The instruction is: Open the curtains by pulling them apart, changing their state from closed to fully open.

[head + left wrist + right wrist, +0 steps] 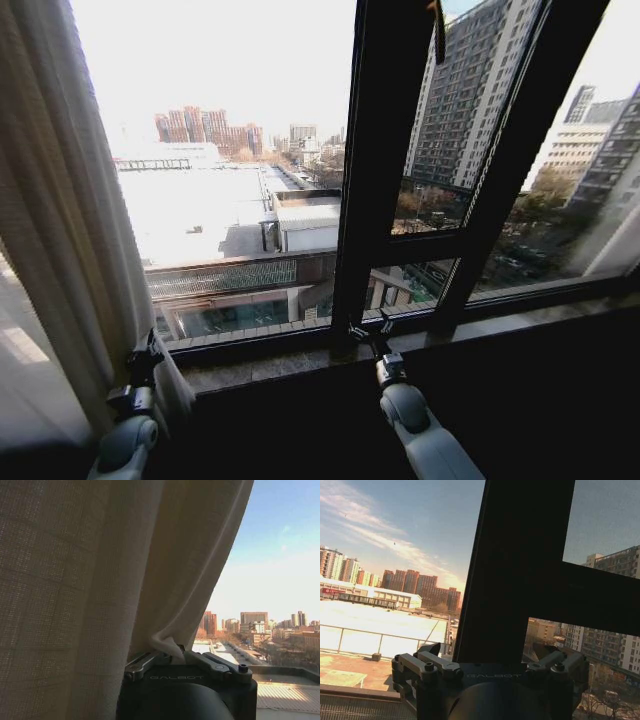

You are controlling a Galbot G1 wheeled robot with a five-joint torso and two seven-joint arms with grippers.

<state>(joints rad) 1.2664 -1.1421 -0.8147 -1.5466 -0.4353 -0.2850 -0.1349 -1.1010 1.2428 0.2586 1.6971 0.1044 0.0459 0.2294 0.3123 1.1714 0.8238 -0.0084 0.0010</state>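
Now left claw (165, 652) pinches the curtains (90, 580) at their edge

My left gripper (167, 652) has its fingertips buried in a fold of the curtains (90, 580), so I can't see them. The curtains run off the frame's top. My right gripper (490, 662) fingertips are in view, spread wide apart in front of the dark window frame (520, 570).

"GALBOT" in pale caps on black housing of left gripper (167, 652) — left wrist view, same "GALBOT" fainter on right gripper (490, 652) housing — right wrist view, no other legible txt
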